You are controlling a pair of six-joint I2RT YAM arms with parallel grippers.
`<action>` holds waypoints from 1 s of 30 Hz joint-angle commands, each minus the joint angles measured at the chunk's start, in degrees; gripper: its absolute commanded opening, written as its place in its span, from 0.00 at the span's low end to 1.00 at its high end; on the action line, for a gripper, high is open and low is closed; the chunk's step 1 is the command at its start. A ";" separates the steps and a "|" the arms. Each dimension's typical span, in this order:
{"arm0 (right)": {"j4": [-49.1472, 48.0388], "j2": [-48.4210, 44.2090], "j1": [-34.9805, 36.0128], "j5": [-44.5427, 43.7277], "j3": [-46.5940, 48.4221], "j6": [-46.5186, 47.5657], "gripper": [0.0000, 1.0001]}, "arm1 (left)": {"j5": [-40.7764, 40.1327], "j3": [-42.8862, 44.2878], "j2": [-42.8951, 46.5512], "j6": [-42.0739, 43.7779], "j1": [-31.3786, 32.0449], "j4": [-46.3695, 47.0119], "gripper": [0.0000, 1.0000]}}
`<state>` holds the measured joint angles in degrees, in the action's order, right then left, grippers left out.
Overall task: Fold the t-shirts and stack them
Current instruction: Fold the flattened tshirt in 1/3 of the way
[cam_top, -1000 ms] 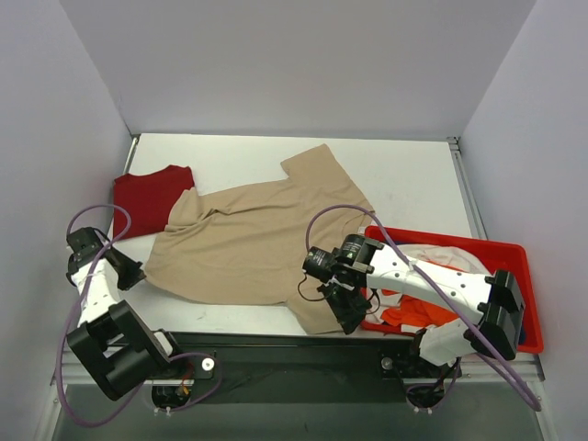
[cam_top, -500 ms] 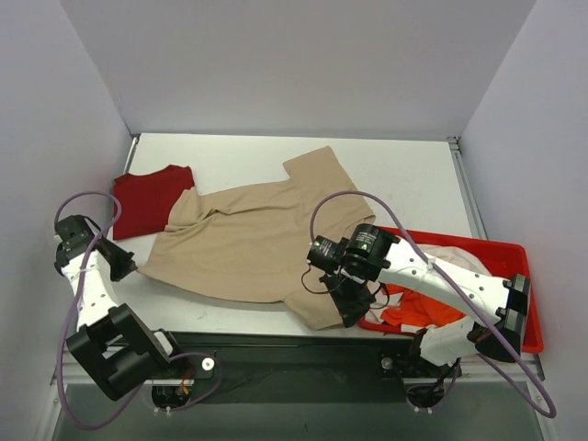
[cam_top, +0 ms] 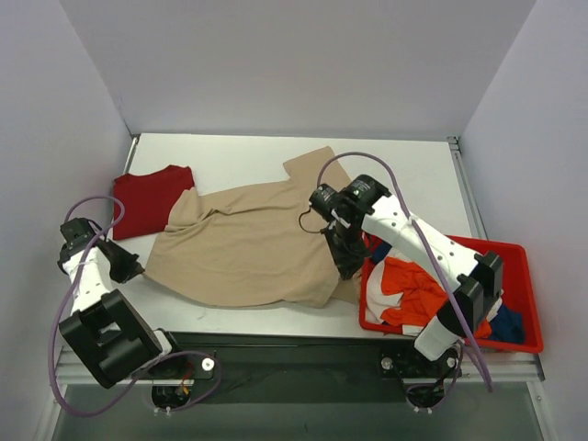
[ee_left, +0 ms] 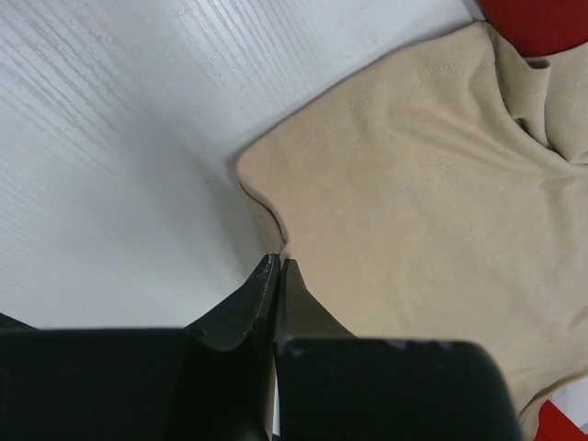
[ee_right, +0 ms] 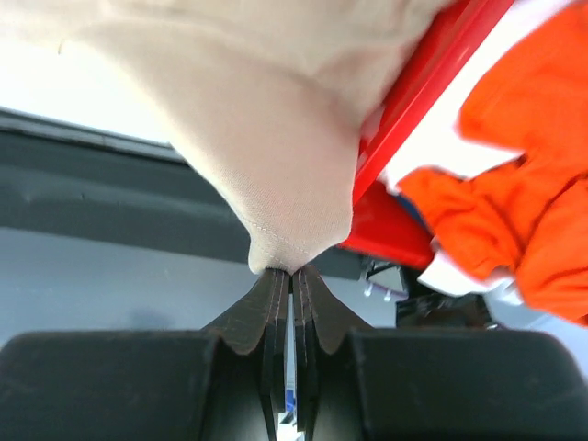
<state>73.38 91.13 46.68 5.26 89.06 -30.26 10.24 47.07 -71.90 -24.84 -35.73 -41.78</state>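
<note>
Cloth tees fill the red plastic bin (cam_top: 527, 294): orange tee (cam_top: 404, 278), white tee (cam_top: 375, 296), blue tee (cam_top: 507, 323). Left tool (cam_top: 131, 268) and right tool (cam_top: 344, 266) each pinch the large beige cloth tee (cam_top: 248, 248) spread beside it on the counter (cam_top: 413, 184).

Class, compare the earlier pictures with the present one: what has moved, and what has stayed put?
The right pincer, shut on the beige tee's near-right corner, has carried that corner away from the robot, toward the back. The left pincer stays shut on the tee's left corner, almost in place. The red tee and the bin have not moved.
</note>
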 commanded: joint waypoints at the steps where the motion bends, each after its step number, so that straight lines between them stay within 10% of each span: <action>1: 3.34 3.43 -3.60 -3.06 5.93 5.29 0.00 | 2.24 3.20 -1.92 -0.29 -0.05 3.45 0.00; 30: 3.61 32.44 -22.50 -5.08 36.54 17.43 0.00 | 1.54 16.83 -18.10 -7.41 7.16 8.73 0.00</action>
<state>73.97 122.76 24.69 1.69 123.20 -14.17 13.17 61.25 -89.49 -31.27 -28.93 -35.68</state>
